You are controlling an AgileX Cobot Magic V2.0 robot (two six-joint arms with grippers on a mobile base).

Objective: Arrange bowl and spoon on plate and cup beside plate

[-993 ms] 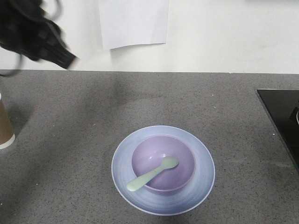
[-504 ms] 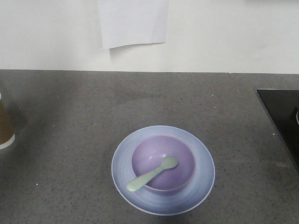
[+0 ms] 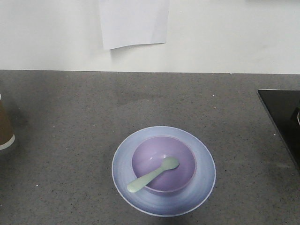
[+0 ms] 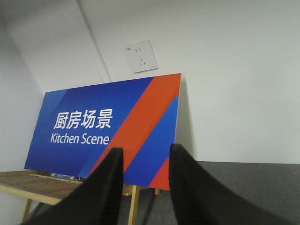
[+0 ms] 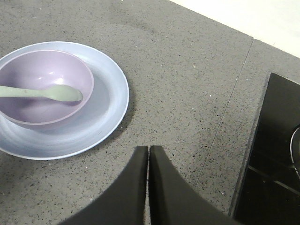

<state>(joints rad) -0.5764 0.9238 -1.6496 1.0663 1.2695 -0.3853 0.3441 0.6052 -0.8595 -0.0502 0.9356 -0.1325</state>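
Plate (image 3: 163,170) position: on the grey speckled desk (image 3: 84,122), near the front edge in the front-facing view. Bowl (image 3: 163,164) is seated on the plate, roughly centred, with the plate's pale blue margin visible all around it. Spoon (image 3: 153,175) lies in the bowl; its rounded head rests on the bowl floor and its handle leans across the near-left rim, with the tip overhanging the plate.

Cup (image 3: 5,129) stands upright at the far left edge of the same view, well apart from the plate and partly cut off by the frame.

Left gripper (image 4: 143,164): jaws apart, nothing between them; pointed away from the desk at a blue and orange sign (image 4: 108,129) reading "Kitchen Scene", with a wall socket (image 4: 141,56) above it.

Right gripper (image 5: 148,152): jaws together, holding nothing; positioned above bare desk to the right of the plate. A black cooktop (image 5: 274,154) is set into the desk at the right. A white sheet (image 3: 134,22) hangs on the wall behind.
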